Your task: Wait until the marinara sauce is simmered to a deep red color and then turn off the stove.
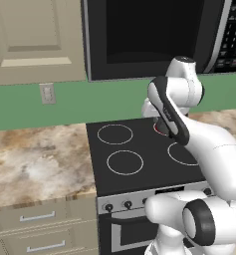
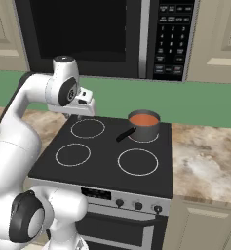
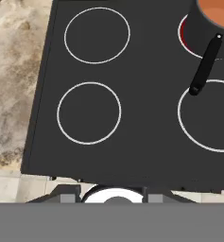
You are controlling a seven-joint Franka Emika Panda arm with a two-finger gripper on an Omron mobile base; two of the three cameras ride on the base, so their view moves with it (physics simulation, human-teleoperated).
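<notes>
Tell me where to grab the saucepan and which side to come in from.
Grip the saucepan by its long black handle, which juts from the pot's wall toward the stove's middle and front-left. Come from above, jaws across the handle's narrow width: it lies low and nearly level, while the body holds hot marinara sauce over a glowing burner.

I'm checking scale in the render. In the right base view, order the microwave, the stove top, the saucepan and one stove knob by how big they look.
1. Microwave, cut off by the frame
2. Stove top
3. Saucepan
4. Knob

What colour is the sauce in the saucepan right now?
The marinara sauce looks orange-red, not yet deep red; the right base view shows it best.
</notes>
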